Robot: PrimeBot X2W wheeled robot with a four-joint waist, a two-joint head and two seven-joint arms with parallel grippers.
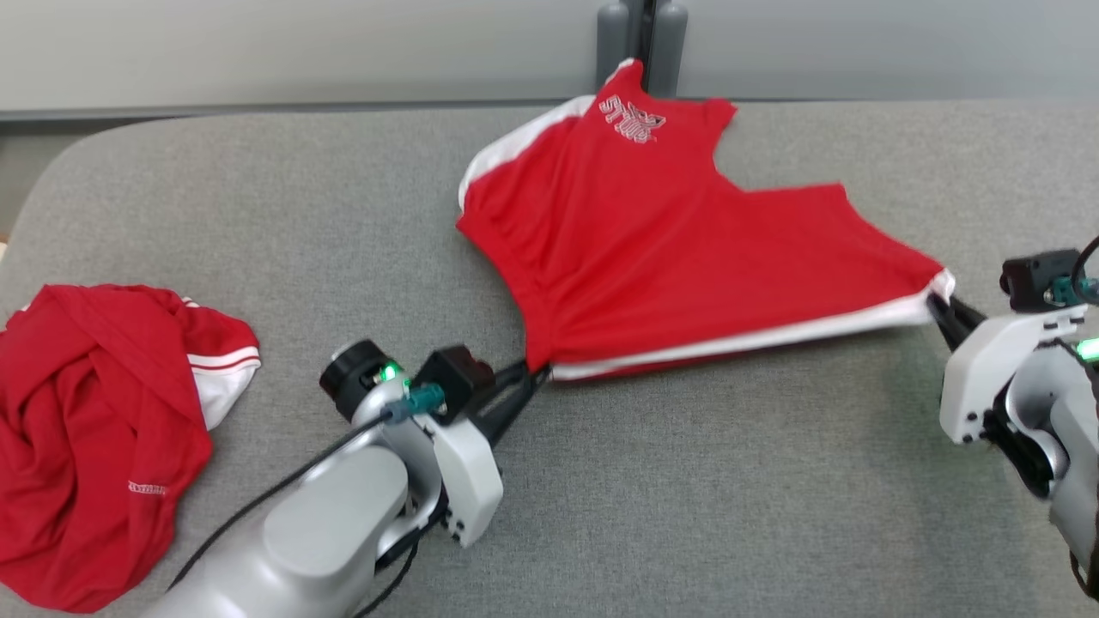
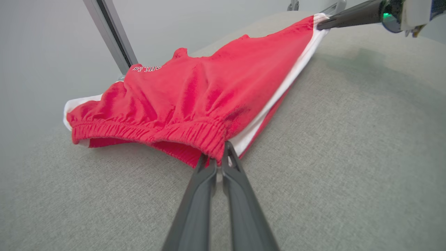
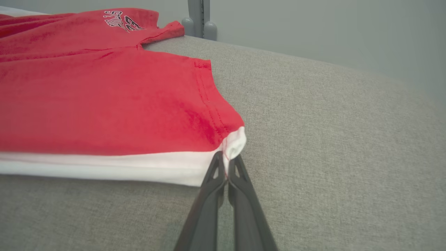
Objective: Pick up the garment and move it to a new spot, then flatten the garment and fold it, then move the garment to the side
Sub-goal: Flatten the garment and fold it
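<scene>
Red garment (image 1: 670, 249) spread on grey table (image 1: 730, 515), centre-far, near edge taut between pincers: left gripper (image 1: 537, 378) clenched on elastic waistband corner, right gripper (image 1: 933, 302) clenched on white hem corner. Judgement: light, limp, stretchy; grip seamed corners, not loose middle.

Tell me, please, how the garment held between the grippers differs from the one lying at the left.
The held garment is spread nearly flat; the left garment lies bunched in a heap. The held garment is pinched at two corners by the left gripper and right gripper; the left garment lies untouched. Both are red with white trim.
</scene>
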